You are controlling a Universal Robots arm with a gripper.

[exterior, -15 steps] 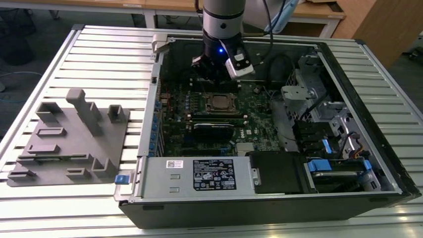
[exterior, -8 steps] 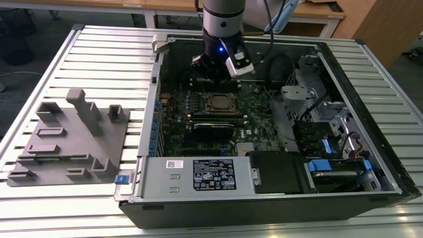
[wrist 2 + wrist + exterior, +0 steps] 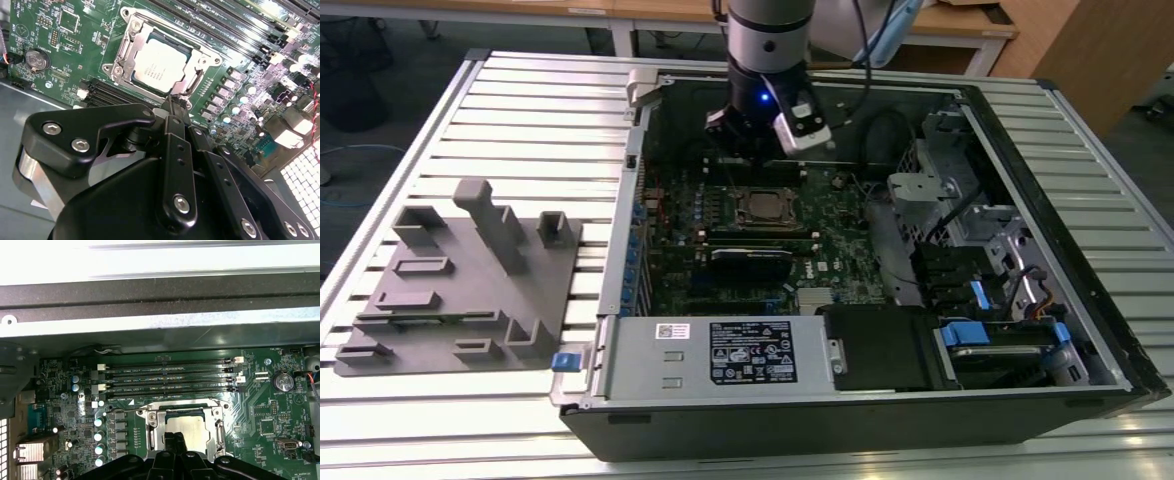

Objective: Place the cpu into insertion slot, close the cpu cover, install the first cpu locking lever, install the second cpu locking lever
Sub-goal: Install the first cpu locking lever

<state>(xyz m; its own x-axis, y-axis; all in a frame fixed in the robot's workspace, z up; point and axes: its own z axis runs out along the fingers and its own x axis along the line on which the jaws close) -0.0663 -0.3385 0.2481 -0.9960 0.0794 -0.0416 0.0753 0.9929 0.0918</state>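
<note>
- Ribbed metal table (image 3: 520, 100) carries one open computer case (image 3: 854, 425) lying on its side.
- One grey fixture tray (image 3: 454, 290) sits outside the case, well apart from the insertion slot (image 3: 111, 69), toward the exterior view's left.
- One green motherboard (image 3: 265, 410) lies inside the case, with the insertion slot set into it.
- One cpu (image 3: 159, 65) is seated flat in the insertion slot, metal top up.
- One cpu cover (image 3: 200, 62) is down on the insertion slot and frames the cpu through its opening.
- One gripper (image 3: 172, 102) hangs over the insertion slot's edge, by a corner of the cpu cover. Its tips are pinched almost together, with nothing visible between them.
- Four long memory slots (image 3: 170, 376) run just beside the insertion slot.
- One coin cell (image 3: 282, 381) is near the insertion slot.
- One power supply (image 3: 720, 350) is well apart from the insertion slot, at the case edge.
</note>
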